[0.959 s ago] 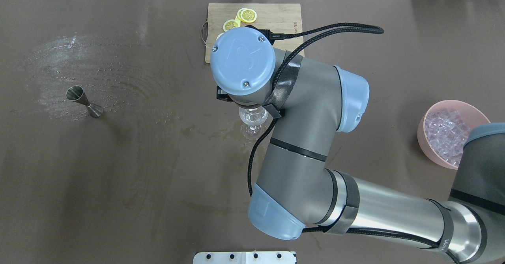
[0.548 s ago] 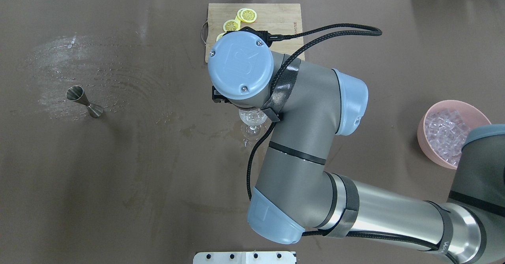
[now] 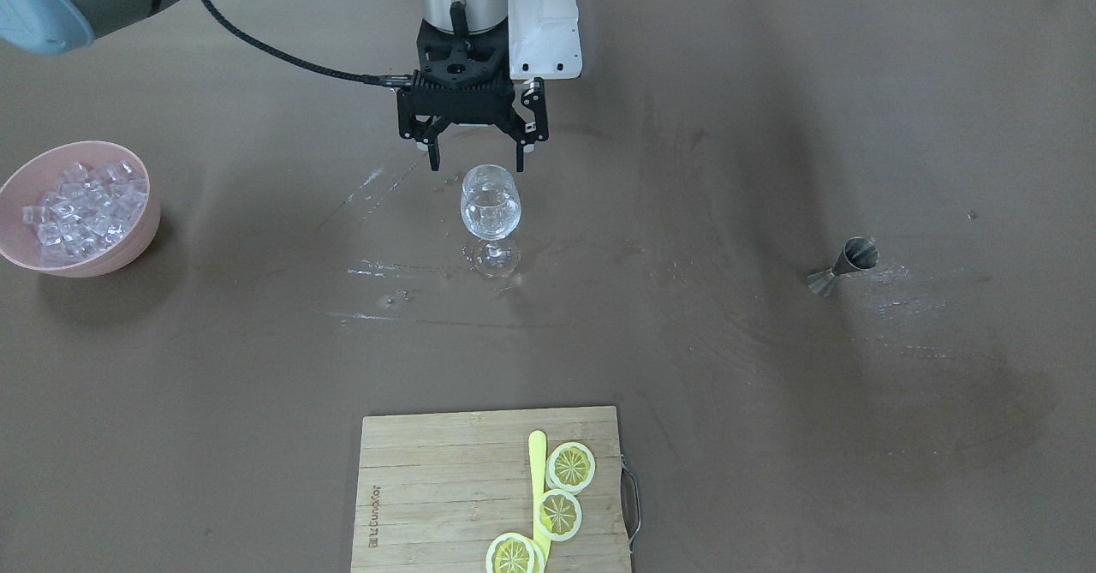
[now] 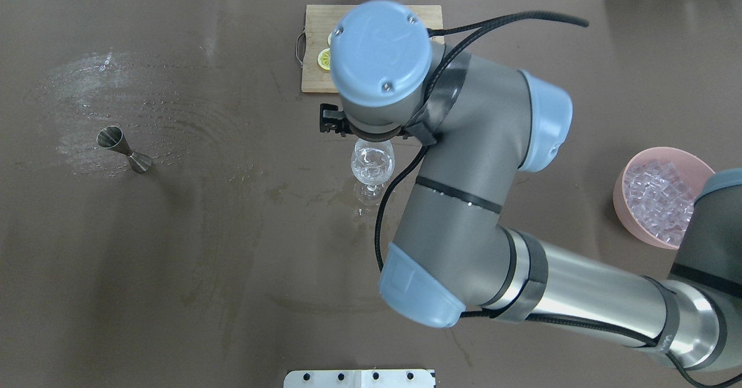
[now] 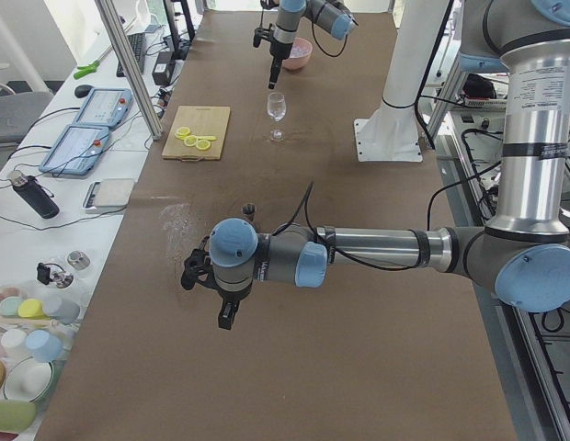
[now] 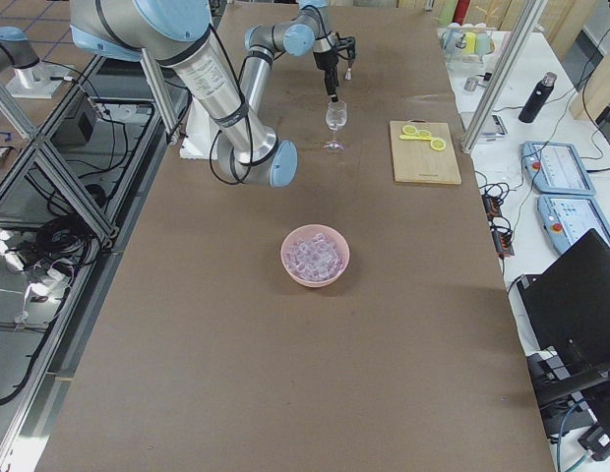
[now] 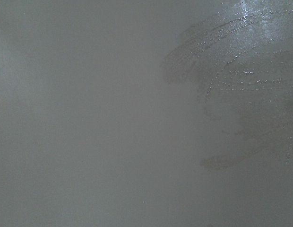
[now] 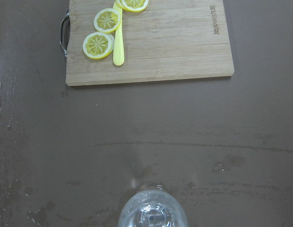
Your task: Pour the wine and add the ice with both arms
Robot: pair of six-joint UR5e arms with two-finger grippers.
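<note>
We record the right gripper (image 3: 476,162), fingers spread and empty, just above the wine glass (image 3: 491,209) on the surface (image 3: 685,342). The ice (image 3: 81,200) lies heaped in a pink bowl (image 3: 128,247), well apart from the glass towards the robot's right. The left gripper (image 5: 226,317) hangs far from the glass, empty, and we cannot tell whether it is open or closed.

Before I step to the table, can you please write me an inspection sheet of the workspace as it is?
Surface: brown table mat, with wet streaks.
Job's things: clear stemmed wine glass upright at centre; pink bowl full of clear ice cubes.
Clutter: steel double-cone jigger; bamboo cutting board with yellow lemon slices.
End effectors: right end effector open above the glass; left end effector, cannot tell whether open or closed.
Cables: black braided cable hangs beside the glass.
Surroundings: side bench with devices and bottles.
</note>
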